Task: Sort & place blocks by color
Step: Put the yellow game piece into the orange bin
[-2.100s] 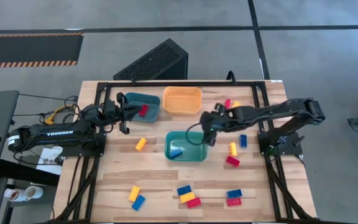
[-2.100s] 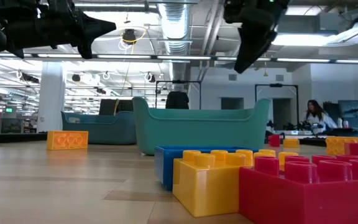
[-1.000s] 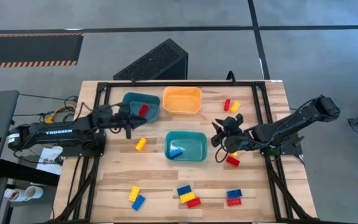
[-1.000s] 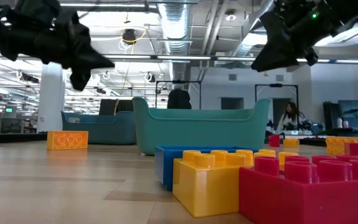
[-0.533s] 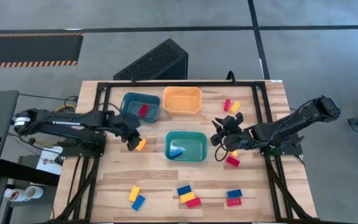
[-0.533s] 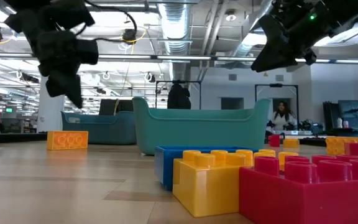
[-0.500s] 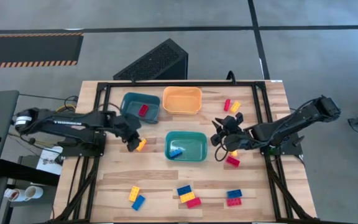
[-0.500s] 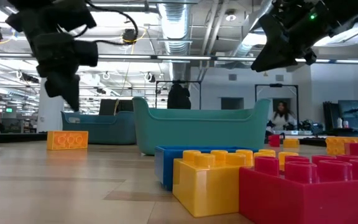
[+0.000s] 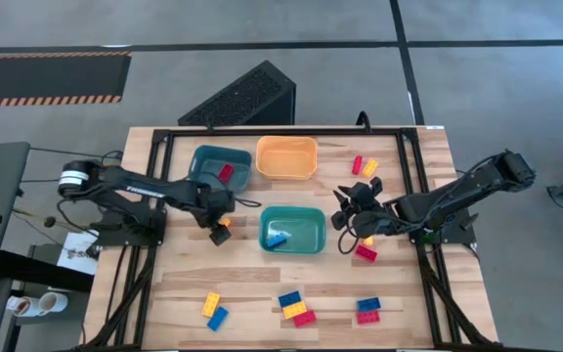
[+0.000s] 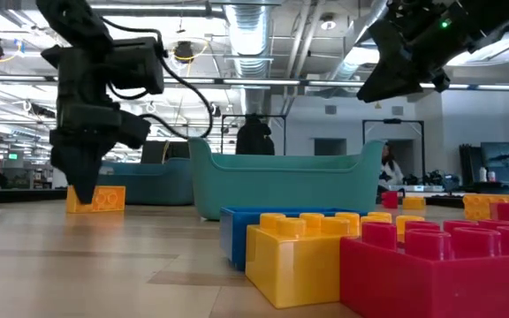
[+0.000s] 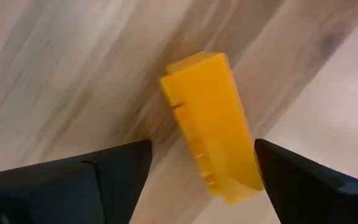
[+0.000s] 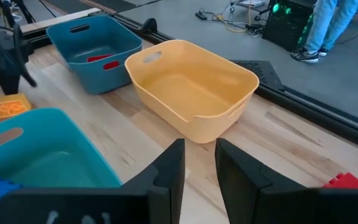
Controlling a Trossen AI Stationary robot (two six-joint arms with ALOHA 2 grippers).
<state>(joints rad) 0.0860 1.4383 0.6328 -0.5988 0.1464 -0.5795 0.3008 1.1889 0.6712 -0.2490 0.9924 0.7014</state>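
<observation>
A yellow block (image 11: 213, 134) lies flat on the wooden table, left of the teal tray (image 9: 292, 229). My left gripper (image 9: 220, 230) points down over it, open. One finger stands on each side of the block, with bare table showing only between the left finger and the block. The low view shows the same gripper (image 10: 82, 190) low beside the yellow block (image 10: 104, 199). My right gripper (image 9: 345, 223) hangs above the table right of the teal tray, its fingers (image 12: 169, 171) a narrow gap apart with nothing between them.
At the back stand a dark teal tray (image 9: 221, 166) holding a red block (image 9: 226, 173) and an orange tray (image 9: 286, 156). The teal tray holds a blue block (image 9: 278, 239). Loose blocks lie at the far right (image 9: 363, 166), under the right arm (image 9: 366, 253) and along the near edge (image 9: 296, 308).
My left gripper has swung from beside the dark teal tray toward the near edge and down onto the yellow block. It has tipped from nearly level to pointing down and has opened. The yellow block has not moved.
</observation>
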